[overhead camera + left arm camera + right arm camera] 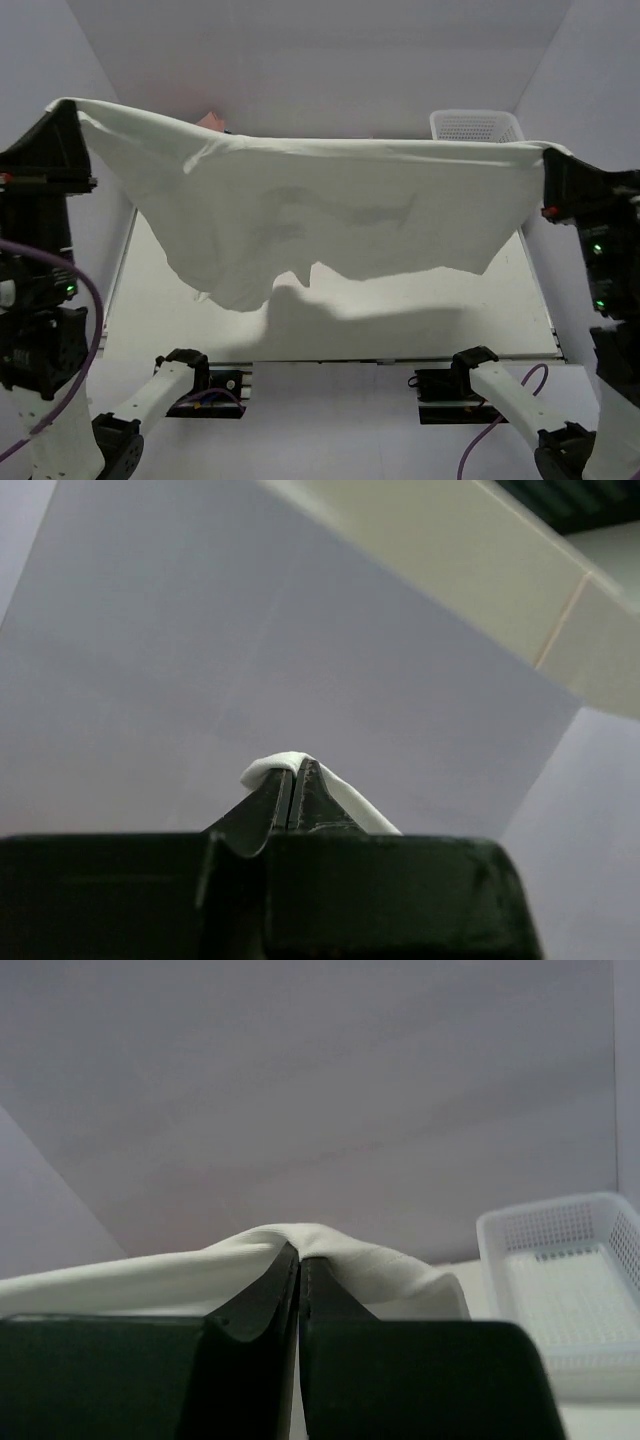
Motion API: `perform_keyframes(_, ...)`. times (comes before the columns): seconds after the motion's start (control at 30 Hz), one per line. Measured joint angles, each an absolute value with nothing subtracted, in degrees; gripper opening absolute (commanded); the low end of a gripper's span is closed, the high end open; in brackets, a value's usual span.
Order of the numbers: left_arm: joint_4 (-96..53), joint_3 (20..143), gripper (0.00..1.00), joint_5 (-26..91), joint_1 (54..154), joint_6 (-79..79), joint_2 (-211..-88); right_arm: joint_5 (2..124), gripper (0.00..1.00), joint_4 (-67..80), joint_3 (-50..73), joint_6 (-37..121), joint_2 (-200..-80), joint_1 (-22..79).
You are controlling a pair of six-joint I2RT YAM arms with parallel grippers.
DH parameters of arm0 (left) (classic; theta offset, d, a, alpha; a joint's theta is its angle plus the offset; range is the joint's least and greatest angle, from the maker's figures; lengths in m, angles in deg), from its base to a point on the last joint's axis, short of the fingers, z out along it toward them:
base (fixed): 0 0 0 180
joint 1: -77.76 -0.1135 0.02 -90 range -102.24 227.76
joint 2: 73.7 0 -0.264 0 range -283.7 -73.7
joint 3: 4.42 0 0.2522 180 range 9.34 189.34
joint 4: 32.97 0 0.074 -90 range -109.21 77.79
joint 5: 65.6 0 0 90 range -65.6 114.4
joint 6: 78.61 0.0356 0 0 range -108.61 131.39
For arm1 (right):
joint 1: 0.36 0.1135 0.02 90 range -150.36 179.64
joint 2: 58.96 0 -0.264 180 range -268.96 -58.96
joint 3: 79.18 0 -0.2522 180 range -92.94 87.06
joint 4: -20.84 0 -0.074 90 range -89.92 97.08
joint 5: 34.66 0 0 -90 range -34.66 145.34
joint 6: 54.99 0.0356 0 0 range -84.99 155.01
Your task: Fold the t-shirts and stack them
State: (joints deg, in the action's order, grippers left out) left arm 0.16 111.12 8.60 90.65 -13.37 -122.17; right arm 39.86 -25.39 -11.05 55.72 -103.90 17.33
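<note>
Plain pale walls all round, with a white table (480, 315) down below and the big white t-shirt (330, 200) hanging spread out in the air above the table. Left gripper (297, 772) and right gripper (300, 1255) are each pinched tight on one end of its upper edge. Mesh basket (477, 125) sits at the table's far right corner.

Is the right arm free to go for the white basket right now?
Probably not. The basket sits close by, but the right tool is shut on the white shirt, which is stretched across to the left tool.
</note>
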Motion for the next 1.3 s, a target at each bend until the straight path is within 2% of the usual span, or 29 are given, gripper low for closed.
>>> perform_keyframes(0.2, 3.1, 129.3, 0.0, 12.6, 90.6, -8.6, -126.8, 41.7, 0.0, -25.9, -17.3, 53.3, -100.7, 17.3)
perform_keyframes(0.43, 2.7, 133.7, 0.0, 17.4, 90.6, -6.9, -126.9, 42.5, 0.0, -24.8, -15.4, 52.2, -98.6, 17.4)
perform_keyframes(0.57, 0.2, 127.1, 0.0, 15.4, 90.9, -6.5, -126.7, 41.1, 0.0, -23.0, -9.8, 52.2, -98.7, 17.4)
perform_keyframes(0.77, -6.6, 108.5, 0.0, 7.6, 90.9, -5.6, -131.8, 33.8, 0.0, -18.7, 2.9, 53.5, -104.5, 17.3)
perform_keyframes(0.9, -11.5, 97.3, 0.0, 3.9, 90.3, -5.6, -143.7, 29.5, 0.0, -15.8, 13.1, 55.5, -113.4, 17.0)
perform_keyframes(1.03, -12.9, 91.4, 0.01, 3.0, 90.2, -5.7, -163.1, 31.0, 0.0, -12.0, 22.5, 56.7, -126.9, 15.3)
perform_keyframes(1.1, -11.4, 92.5, 0.16, 3.8, 90.0, -5.8, -173.5, 33.3, 0.32, -11.0, 22.9, 57.2, -136.6, 13.9)
perform_keyframes(1.13, -8.8, 95.3, 0.35, 4.2, 89.9, -5.8, -179.3, 34.7, 0.68, -10.6, 22.1, 56.8, -141.9, 13.1)
perform_keyframes(1.17, -6.7, 98.3, 0.58, 4.9, 89.8, -5.6, -184.5, 35.4, 0.9, -10.3, 21.2, 57.5, -146.4, 12.7)
perform_keyframes(1.2, -3.3, 102.3, 0.85, 5.5, 89.8, -5.5, -189.1, 36.2, 0.9, -10.6, 20.0, 57.2, -150.5, 12.4)
perform_keyframes(1.23, -1.2, 106.3, 1.0, 6.0, 89.7, -5.6, -193.2, 37.0, 0.9, -10.6, 19.1, 56.9, -153.4, 12.1)
perform_keyframes(1.3, 1.2, 110.6, 1.0, 6.6, 89.6, -5.7, -197.2, 39.2, 0.9, -10.0, 18.7, 56.2, -156.3, 12.0)
